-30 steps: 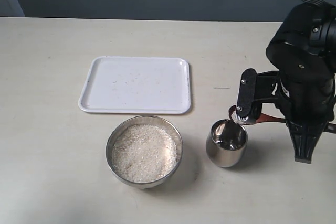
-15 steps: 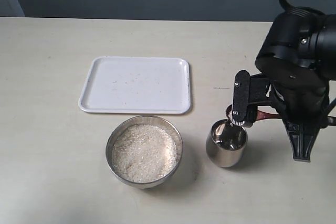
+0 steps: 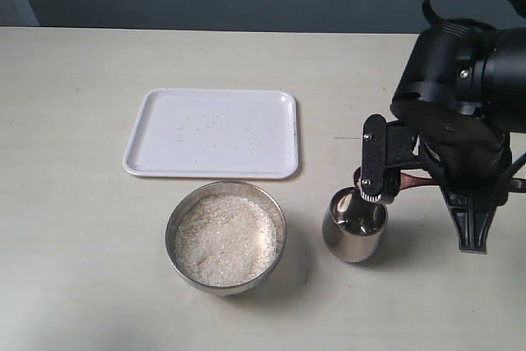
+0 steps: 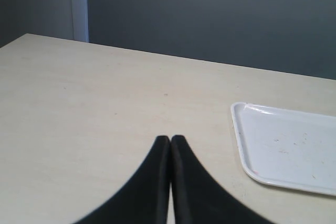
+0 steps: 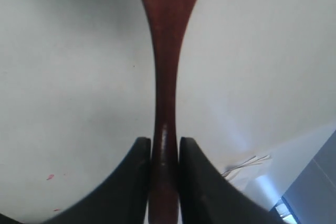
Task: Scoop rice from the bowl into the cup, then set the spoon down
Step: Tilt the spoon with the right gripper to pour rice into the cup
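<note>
A: Rice (image 3: pixel 224 240) fills the bowl (image 3: pixel 281 221) at lower centre of the wide view, and the cup (image 3: pixel 353 240) stands just to its right. What do you hold?

B: Your right gripper (image 5: pixel 164 148) is pinched tight on the spoon (image 5: pixel 164 77) handle, with the head up at the cup's far rim. Your left gripper (image 4: pixel 170 142) is closed on nothing, out of the wide view.

A: So I judge you are tipping into the cup. How do you do it well?

B: Hold the head inside the rim line and roll your wrist slowly, so grains slide off the tip, not the side. The cup looks light and rounded, so don't knock its lip with the spoon or the finger (image 3: pixel 374 162) above it.

A: Is there rice in the spoon?

B: You cannot tell. The head is cropped in the wrist view and too small in the other.
</note>
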Controlling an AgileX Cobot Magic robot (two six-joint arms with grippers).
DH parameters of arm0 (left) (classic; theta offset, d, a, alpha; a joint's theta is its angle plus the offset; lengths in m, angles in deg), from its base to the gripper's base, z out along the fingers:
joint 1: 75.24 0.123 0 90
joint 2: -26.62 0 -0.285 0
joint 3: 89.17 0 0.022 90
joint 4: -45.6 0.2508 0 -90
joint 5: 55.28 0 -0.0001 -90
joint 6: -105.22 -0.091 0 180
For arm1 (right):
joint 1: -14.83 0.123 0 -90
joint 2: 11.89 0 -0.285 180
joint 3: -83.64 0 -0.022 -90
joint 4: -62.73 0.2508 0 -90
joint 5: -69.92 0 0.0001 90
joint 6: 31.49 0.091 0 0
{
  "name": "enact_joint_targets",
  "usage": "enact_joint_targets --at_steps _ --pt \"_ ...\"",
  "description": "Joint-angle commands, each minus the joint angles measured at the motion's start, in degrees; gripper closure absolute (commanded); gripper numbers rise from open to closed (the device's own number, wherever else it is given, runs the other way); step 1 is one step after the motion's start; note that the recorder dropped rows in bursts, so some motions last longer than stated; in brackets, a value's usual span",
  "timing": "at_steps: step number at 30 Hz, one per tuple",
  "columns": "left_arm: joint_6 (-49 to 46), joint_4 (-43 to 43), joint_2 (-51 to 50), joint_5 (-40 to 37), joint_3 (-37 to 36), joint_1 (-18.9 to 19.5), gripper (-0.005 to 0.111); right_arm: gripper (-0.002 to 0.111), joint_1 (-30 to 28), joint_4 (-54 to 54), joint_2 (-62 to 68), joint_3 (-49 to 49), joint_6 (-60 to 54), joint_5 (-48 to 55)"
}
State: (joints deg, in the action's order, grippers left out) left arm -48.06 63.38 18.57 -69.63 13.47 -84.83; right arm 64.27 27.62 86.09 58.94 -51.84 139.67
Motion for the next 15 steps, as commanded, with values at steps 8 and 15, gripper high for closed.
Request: enact_joint_targets --at_steps 8,15 --pt "0.1 -0.1 0.3 0.6 0.1 -0.2 0.106 0.109 4.3 -6.9 2.8 -0.3 2.6 0.2" --pt "0.1 -0.1 0.3 0.6 0.1 -0.2 0.106 0.109 5.0 -7.5 2.8 -0.3 3.5 0.2"
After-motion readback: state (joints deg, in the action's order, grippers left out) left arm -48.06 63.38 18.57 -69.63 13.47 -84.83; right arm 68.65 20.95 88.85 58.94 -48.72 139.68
